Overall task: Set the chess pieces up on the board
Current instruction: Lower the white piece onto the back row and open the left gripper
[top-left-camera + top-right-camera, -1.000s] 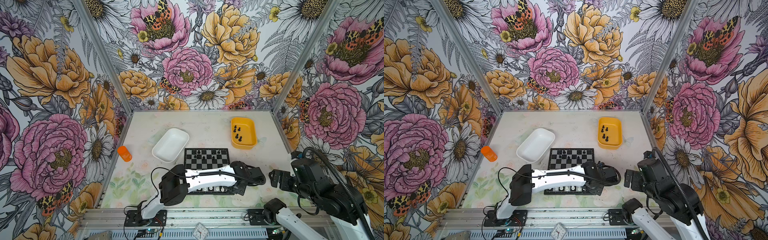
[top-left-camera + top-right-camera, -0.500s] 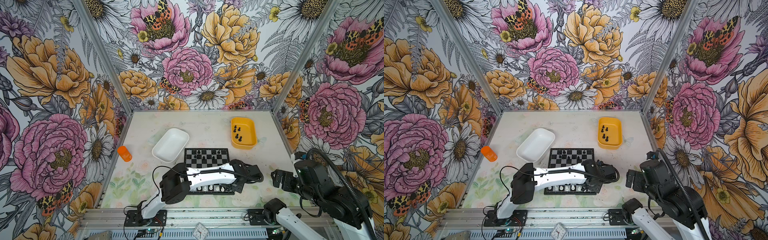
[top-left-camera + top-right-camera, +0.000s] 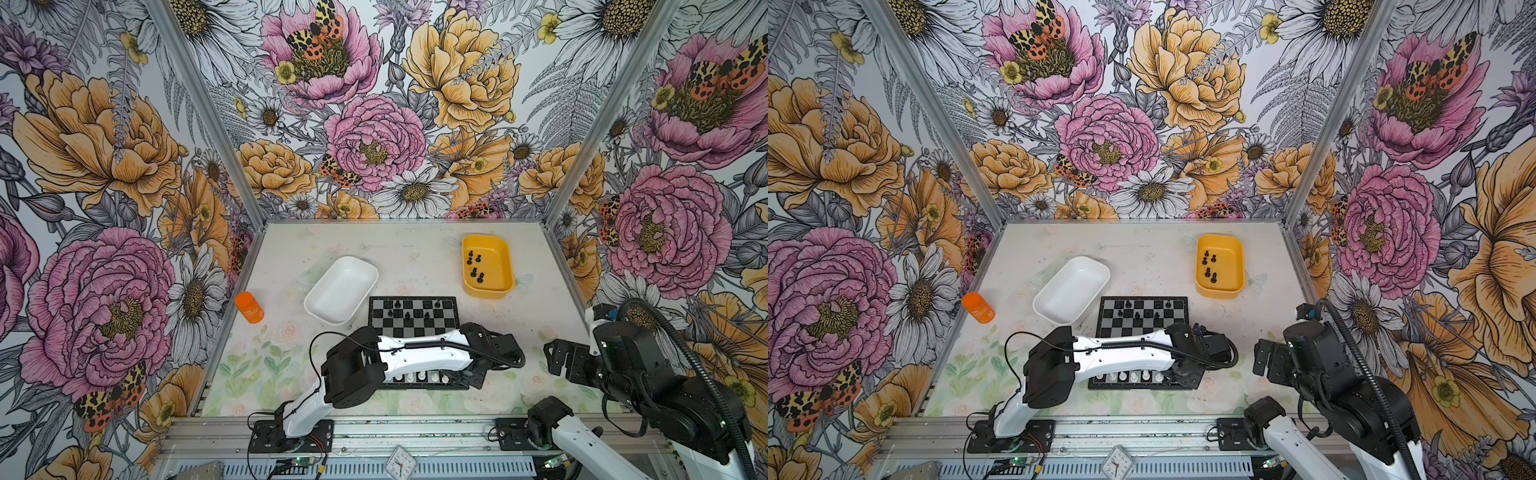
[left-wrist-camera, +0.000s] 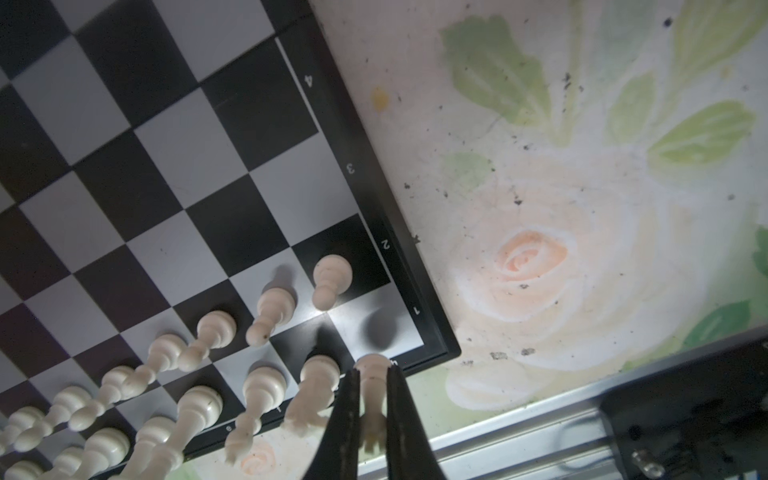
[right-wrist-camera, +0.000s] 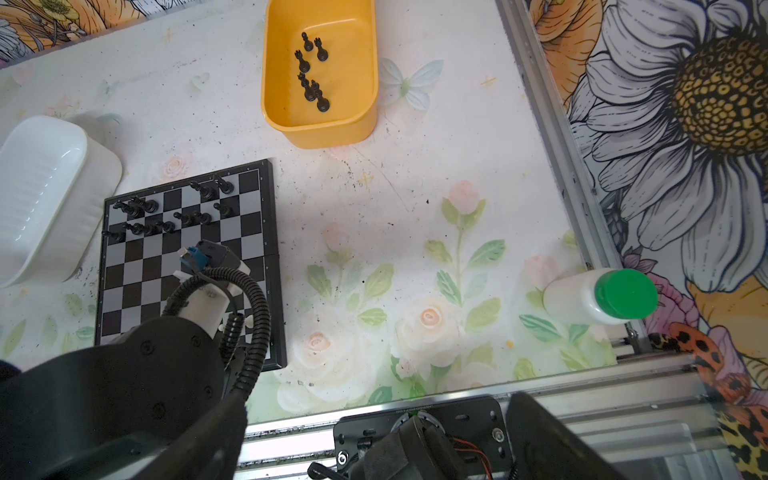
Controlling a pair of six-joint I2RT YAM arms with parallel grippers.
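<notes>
Over the board's (image 4: 266, 104) near right corner, your left gripper (image 4: 371, 376) is clamped on a white piece (image 4: 372, 390), held upright by its stem, likely so the base lands flat on the bare corner square (image 4: 386, 316). Your right gripper (image 3: 559, 358) hangs off the board, jaws wide and empty.

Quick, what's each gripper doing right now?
Left gripper: closed on a small white plastic chess piece.
Right gripper: open, holding nothing.

Black-and-grey checked board (image 3: 419, 330), black frame
Cream-white pieces (image 4: 270, 305), black pieces (image 5: 302, 62), yellow tub (image 3: 488, 293), white tub (image 3: 340, 291), orange bottle (image 3: 248, 307).
</notes>
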